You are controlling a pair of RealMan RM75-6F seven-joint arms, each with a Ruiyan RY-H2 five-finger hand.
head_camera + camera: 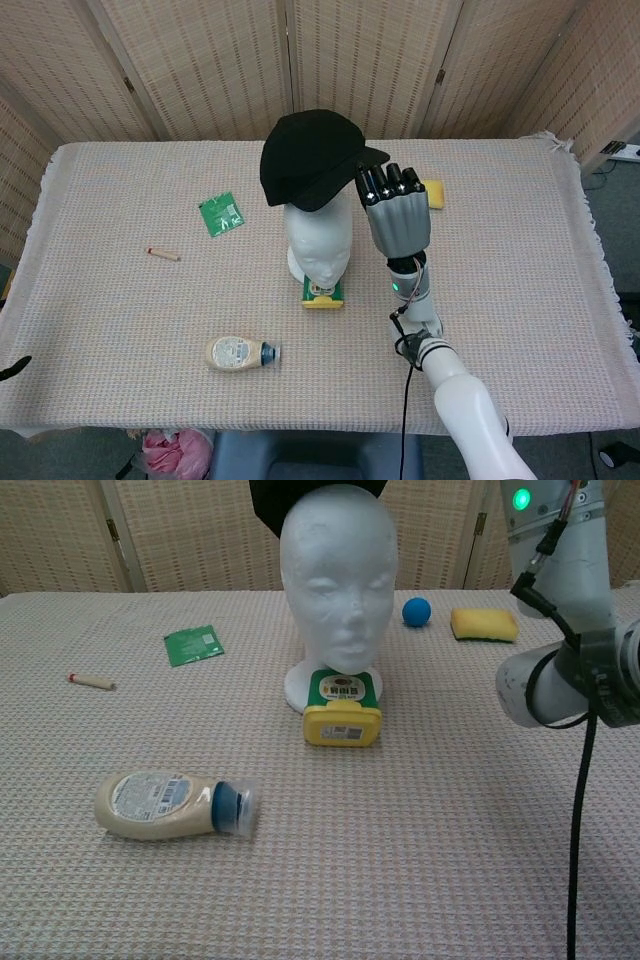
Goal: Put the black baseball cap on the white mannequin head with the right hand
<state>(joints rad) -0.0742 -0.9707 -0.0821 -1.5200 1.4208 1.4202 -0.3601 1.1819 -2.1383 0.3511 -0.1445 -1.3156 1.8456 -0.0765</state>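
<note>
- The black baseball cap (312, 160) covers the top of the white mannequin head (318, 241) in the head view; it is not yet on the head.
- In the chest view the cap is cut off by the top edge.
- The right hand (397, 207) shows its back only; its grip on the brim is hidden.
- The yellow sponge (434, 194) is partly hidden behind that hand.
</note>
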